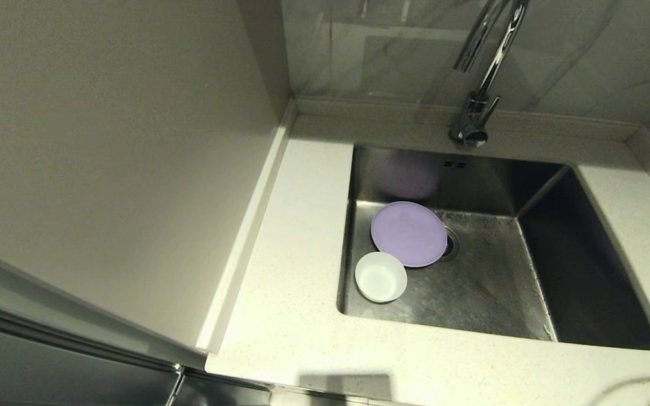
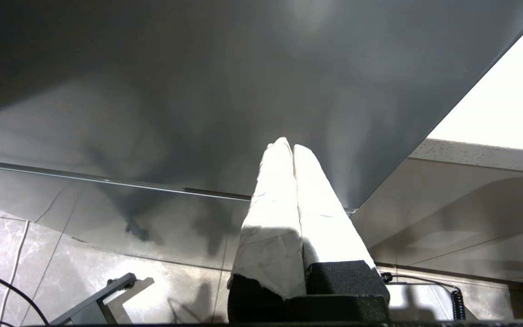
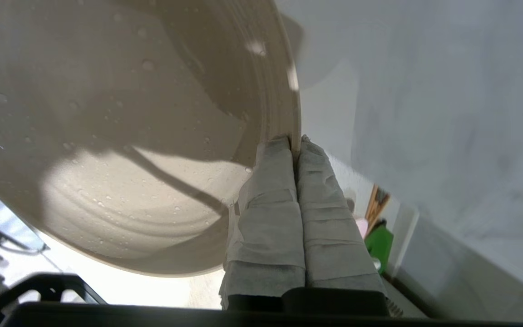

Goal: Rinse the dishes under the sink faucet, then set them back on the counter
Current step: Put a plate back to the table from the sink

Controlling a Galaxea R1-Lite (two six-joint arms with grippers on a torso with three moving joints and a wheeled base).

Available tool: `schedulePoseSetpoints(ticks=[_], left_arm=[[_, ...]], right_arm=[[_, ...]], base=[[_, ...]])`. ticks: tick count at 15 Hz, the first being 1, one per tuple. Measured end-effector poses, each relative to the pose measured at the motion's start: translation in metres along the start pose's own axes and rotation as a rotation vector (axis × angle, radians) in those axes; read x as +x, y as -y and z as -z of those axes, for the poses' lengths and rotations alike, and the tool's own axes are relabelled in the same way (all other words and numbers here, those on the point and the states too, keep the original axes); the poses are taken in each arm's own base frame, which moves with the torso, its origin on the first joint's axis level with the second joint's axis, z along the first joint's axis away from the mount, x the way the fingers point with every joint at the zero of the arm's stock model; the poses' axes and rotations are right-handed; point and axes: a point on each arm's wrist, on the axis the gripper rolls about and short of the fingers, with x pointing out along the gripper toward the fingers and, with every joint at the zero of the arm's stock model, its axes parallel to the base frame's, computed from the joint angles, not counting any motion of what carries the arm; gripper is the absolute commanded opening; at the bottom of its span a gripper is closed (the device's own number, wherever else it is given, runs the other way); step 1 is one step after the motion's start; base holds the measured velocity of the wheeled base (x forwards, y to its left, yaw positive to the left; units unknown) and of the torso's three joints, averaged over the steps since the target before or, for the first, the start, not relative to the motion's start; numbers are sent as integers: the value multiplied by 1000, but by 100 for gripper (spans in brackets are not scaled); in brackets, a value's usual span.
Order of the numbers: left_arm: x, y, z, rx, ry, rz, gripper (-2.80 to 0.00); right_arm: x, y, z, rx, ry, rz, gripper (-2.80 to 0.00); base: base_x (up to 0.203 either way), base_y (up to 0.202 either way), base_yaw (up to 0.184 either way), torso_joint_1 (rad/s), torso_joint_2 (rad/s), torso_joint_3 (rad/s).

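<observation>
right gripper (image 3: pixel 294 141) pinches the wet cream plate's (image 3: pixel 107 136) rim.

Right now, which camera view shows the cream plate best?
The right wrist view: the wet cream plate fills it, its rim pinched between the right gripper's fingers. The head view and left wrist view show none of it.

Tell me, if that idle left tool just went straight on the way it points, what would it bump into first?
Most likely the smooth grey panel that fills the view beyond the shut left tool. Nothing else shows in between, though how far off the panel stands is hard to judge.
</observation>
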Motion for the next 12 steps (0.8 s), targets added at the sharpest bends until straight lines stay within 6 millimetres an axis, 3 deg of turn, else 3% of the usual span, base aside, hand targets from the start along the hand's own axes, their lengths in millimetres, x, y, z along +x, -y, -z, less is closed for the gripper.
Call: schedulePoseSetpoints(ticks=[7, 8, 12], left_arm=[[0, 0, 0, 1, 1, 0, -280], [0, 0, 0, 0, 0, 0, -280], [0, 0, 0, 0, 0, 1, -280]], right_arm=[[6, -6, 11, -60, -15, -54, -280], [7, -7, 12, -67, -18, -57, 0], [9, -6, 10, -67, 15, -49, 0]], base=[[0, 0, 0, 0, 0, 0], [0, 0, 0, 0, 0, 0], [0, 0, 0, 0, 0, 0]])
